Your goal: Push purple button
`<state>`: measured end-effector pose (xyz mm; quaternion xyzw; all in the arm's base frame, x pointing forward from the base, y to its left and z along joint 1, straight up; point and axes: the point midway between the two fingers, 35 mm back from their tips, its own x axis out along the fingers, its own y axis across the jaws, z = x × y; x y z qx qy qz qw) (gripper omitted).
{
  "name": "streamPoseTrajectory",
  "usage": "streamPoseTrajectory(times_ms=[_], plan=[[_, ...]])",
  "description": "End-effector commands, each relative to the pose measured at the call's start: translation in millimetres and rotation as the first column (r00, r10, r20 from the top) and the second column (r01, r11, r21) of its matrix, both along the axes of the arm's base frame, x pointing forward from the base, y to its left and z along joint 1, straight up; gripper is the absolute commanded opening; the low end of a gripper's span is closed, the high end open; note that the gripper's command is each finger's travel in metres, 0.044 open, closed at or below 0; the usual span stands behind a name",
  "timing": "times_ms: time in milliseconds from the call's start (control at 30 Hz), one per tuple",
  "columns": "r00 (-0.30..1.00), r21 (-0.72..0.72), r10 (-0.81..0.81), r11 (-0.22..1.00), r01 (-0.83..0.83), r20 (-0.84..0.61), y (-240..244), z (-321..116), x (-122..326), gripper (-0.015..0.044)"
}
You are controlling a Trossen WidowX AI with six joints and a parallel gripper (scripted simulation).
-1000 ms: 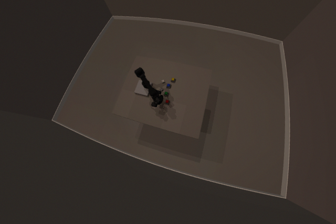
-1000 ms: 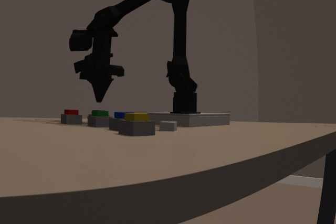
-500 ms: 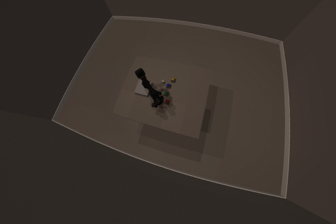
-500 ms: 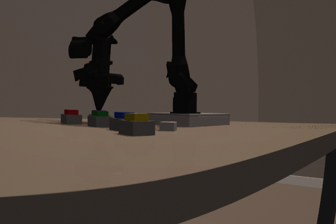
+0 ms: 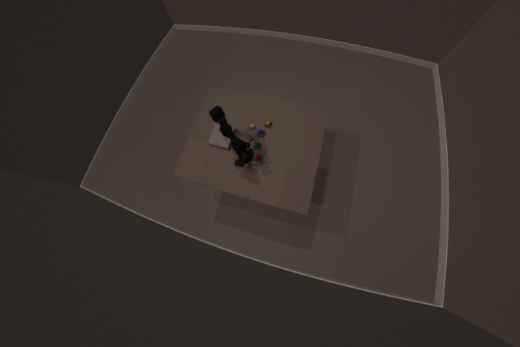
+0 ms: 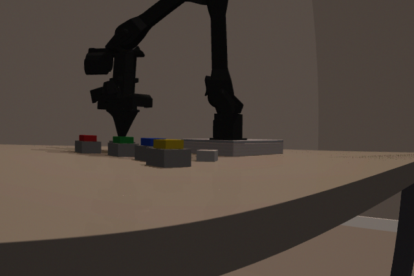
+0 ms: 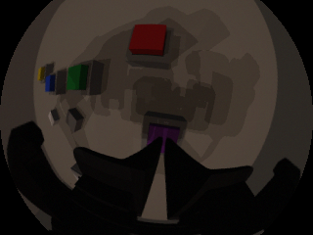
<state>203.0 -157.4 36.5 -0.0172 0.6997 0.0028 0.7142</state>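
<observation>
One dark arm (image 6: 213, 49) reaches over the tan table (image 6: 100, 192), its gripper (image 7: 162, 145) pointing straight down with the jaws pinched together on nothing. Five buttons on grey bases are visible, one each of red (image 7: 149, 38), green (image 7: 77, 77), blue (image 6: 149, 141), yellow (image 6: 168, 143) and purple, and none carries readable writing. The purple button (image 7: 162, 135) sits just ahead of the closed tips in the wrist view, nearer than the red one; its long axis cannot be told
</observation>
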Motion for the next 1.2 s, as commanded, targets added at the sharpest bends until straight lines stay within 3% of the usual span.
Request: streamPoseTrajectory(times_ms=[0,167,300,433,600,900,1167], plan=[[1.0,0.006,-0.005,1.0,0.005,0.0,1,-1,0,0.002],[1.0,0.006,-0.005,1.0,0.005,0.0,1,-1,0,0.002],[1.0,0.006,-0.005,1.0,0.005,0.0,1,31,0,0.002],[1.0,0.006,-0.005,1.0,0.005,0.0,1,33,-1,0.002],[1.0,0.009,-0.005,1.0,0.005,0.003,34,42,30,0.0151],[1.0,0.02,-0.005,1.0,0.005,0.007,145,63,81,0.0387],[1.0,0.03,-0.005,1.0,0.005,0.007,260,81,79,0.04]])
